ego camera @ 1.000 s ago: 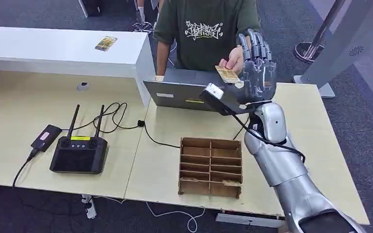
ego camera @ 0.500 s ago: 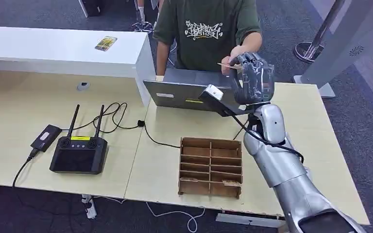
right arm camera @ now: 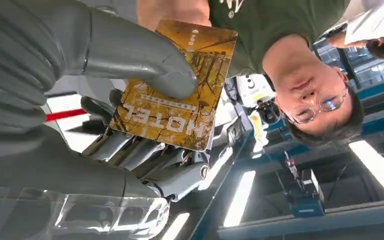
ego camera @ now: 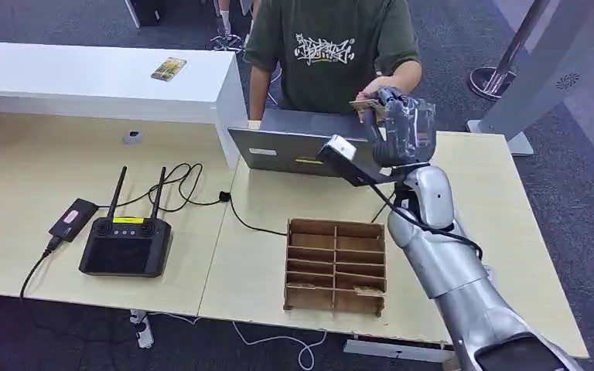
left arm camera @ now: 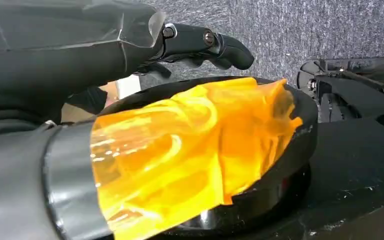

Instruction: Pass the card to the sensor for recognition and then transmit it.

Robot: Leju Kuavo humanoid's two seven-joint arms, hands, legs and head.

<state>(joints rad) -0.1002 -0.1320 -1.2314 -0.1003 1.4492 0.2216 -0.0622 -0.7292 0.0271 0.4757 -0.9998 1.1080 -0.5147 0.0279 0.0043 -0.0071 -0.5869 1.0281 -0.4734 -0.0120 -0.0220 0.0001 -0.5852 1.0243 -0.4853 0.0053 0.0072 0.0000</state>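
A gold-brown hotel card (ego camera: 366, 109) is up above the laptop (ego camera: 290, 145), held by my right hand (ego camera: 404, 128). In the right wrist view my thumb (right arm camera: 140, 57) presses the card (right arm camera: 180, 100) against the fingers curled behind it. A person in a green shirt (ego camera: 329, 54) stands just beyond, one hand (ego camera: 380, 83) close to the card. A small black box with a cable (ego camera: 73, 219), possibly the sensor, lies at the table's left. My left hand (left arm camera: 80, 45) hangs low with its dark fingers (left arm camera: 205, 42) stretched out and nothing in them.
A wooden divided tray (ego camera: 336, 265) stands to the left of my right arm. A black controller with two antennas (ego camera: 126, 246) and its cables lie on the left. Another card (ego camera: 168, 69) lies on the white counter (ego camera: 85, 77) at the back.
One second ago my right hand's fingers were spread while the person held the card to them. The fingers have closed on the card and the person's hand is still close to it.
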